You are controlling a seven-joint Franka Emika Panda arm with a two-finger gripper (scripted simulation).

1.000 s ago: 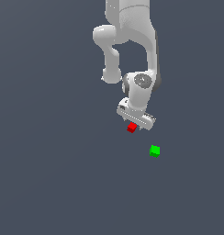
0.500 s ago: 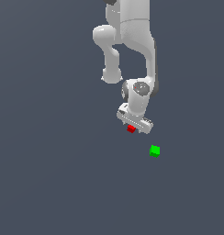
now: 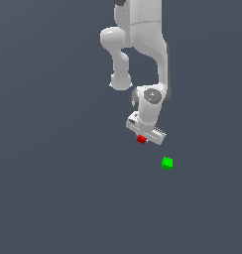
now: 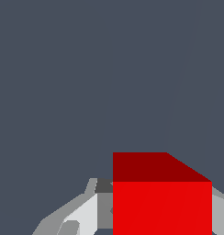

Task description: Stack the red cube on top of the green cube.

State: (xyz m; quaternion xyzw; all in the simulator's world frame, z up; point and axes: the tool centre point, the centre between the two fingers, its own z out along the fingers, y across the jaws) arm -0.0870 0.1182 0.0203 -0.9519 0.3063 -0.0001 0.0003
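The red cube (image 3: 141, 140) sits just under the white hand of my gripper (image 3: 143, 137), partly covered by it in the exterior view. In the wrist view the red cube (image 4: 162, 202) fills the space between the fingers (image 4: 103, 206), which press against both of its sides, so the gripper (image 4: 162, 220) is shut on it. The green cube (image 3: 167, 162) lies on the floor apart from it, lower and toward the exterior view's right. It does not show in the wrist view.
The white arm (image 3: 143, 44) reaches down from the top of the exterior view. The plain dark grey floor (image 3: 58, 188) spreads all around the two cubes.
The hand has come down a little over the red cube and now covers more of it. Both cubes stay about where they were.
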